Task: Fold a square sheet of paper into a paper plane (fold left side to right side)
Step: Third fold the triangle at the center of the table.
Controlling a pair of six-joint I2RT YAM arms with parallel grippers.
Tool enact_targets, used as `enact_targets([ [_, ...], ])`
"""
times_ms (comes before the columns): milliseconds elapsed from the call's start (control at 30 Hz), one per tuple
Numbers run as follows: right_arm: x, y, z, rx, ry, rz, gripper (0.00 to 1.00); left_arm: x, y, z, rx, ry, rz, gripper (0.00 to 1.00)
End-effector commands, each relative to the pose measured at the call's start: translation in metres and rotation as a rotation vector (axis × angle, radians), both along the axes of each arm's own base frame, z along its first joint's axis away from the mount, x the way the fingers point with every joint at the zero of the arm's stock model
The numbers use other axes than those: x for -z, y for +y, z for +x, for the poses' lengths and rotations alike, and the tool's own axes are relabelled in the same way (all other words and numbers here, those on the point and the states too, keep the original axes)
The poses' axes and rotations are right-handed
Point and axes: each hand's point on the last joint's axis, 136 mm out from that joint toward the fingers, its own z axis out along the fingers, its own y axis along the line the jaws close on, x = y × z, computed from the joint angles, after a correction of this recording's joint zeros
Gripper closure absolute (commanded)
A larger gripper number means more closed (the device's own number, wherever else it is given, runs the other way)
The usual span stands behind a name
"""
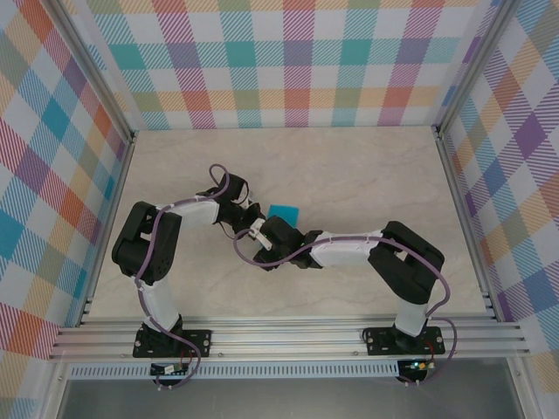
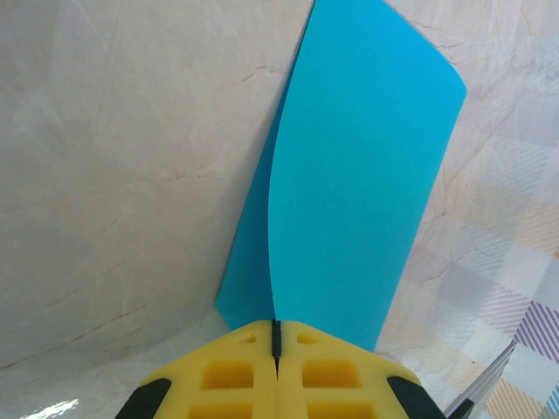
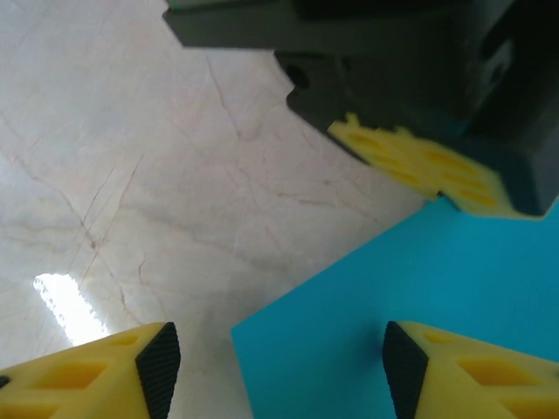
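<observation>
The square sheet of paper (image 1: 285, 212) sits about the middle of the desk (image 1: 367, 175), well away from all 4 edges. It is thin, matte, plain bright cyan-blue. In the left wrist view the paper (image 2: 349, 192) reads as 2 layers: an upper flap with a soft, curving left edge bowed over a lower layer that peeks out as a narrow blue strip along its left side. Its far right corner is blunt and slightly rounded.

The desk top is a smooth, glossy, beige marble-look surface (image 2: 113, 175) with fine brownish veins and a bright glare patch. Pastel plaid panels wall it in on 3 sides, held by grey aluminium rails.

The left gripper (image 2: 275, 340) has blocky yellow fingers (image 2: 227, 375) with moulded hollows and black side pads. They are pressed together with only a thin seam between them, pinching the near edge of the paper where the curved flap edge runs into the seam. The left arm (image 1: 188, 209) folds up from its base and reaches right towards the desk centre.

The right gripper (image 3: 275, 367) stands wide apart, gripping nothing; 1 finger (image 3: 472, 367) hovers over the paper's corner (image 3: 367, 323), the other over bare desk. The right arm (image 1: 349, 249) reaches left, low and nearly level, its gripper close to the left one.
</observation>
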Motion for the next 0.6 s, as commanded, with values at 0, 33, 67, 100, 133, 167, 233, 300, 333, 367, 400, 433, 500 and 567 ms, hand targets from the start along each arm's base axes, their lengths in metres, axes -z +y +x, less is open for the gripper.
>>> enact_targets([
  [0, -0.018, 0.01, 0.015, 0.016, -0.07, 0.036, 0.39, -0.008, -0.006, -0.008, 0.019, 0.013, -0.008, 0.98],
  [33, -0.018, 0.01, 0.015, 0.015, -0.07, 0.034, 0.41, -0.007, -0.005, -0.009, 0.02, 0.014, -0.007, 0.98],
  [67, -0.018, 0.009, 0.014, 0.012, -0.065, 0.028, 0.44, -0.007, -0.005, -0.008, 0.02, 0.013, -0.007, 0.98],
  [100, -0.019, 0.008, 0.014, 0.012, -0.064, 0.025, 0.47, -0.007, -0.005, -0.009, 0.019, 0.014, -0.004, 0.98],
  [133, -0.018, 0.006, 0.014, 0.014, -0.061, 0.021, 0.51, -0.006, -0.005, -0.008, 0.02, 0.013, -0.001, 0.98],
  [167, -0.019, 0.003, 0.014, 0.017, -0.057, 0.02, 0.54, -0.006, -0.004, -0.008, 0.018, 0.012, 0.002, 0.98],
  [233, -0.019, -0.001, 0.012, 0.018, -0.049, 0.021, 0.59, -0.005, -0.004, -0.008, 0.02, 0.01, 0.004, 0.98],
  [300, -0.02, -0.005, 0.01, 0.017, -0.035, 0.021, 0.63, -0.003, -0.004, -0.007, 0.018, 0.013, 0.006, 0.98],
  [333, -0.02, -0.005, 0.009, 0.013, -0.028, 0.024, 0.65, -0.003, -0.004, -0.007, 0.019, 0.013, 0.006, 0.98],
  [367, -0.022, -0.005, 0.007, 0.005, -0.013, 0.03, 0.67, -0.003, -0.004, -0.007, 0.018, 0.015, 0.007, 0.98],
  [400, -0.022, -0.006, 0.005, 0.003, -0.001, 0.032, 0.7, -0.002, -0.004, -0.007, 0.019, 0.015, 0.008, 0.98],
  [433, -0.023, -0.006, 0.004, 0.002, 0.007, 0.038, 0.73, -0.002, -0.004, -0.007, 0.019, 0.015, 0.007, 0.98],
  [500, -0.022, -0.008, 0.001, -0.002, 0.026, 0.042, 0.8, -0.003, -0.004, -0.006, 0.02, 0.012, 0.008, 0.98],
  [567, -0.022, -0.008, 0.001, -0.003, 0.036, 0.041, 0.84, -0.004, -0.004, -0.007, 0.021, 0.01, 0.007, 0.98],
])
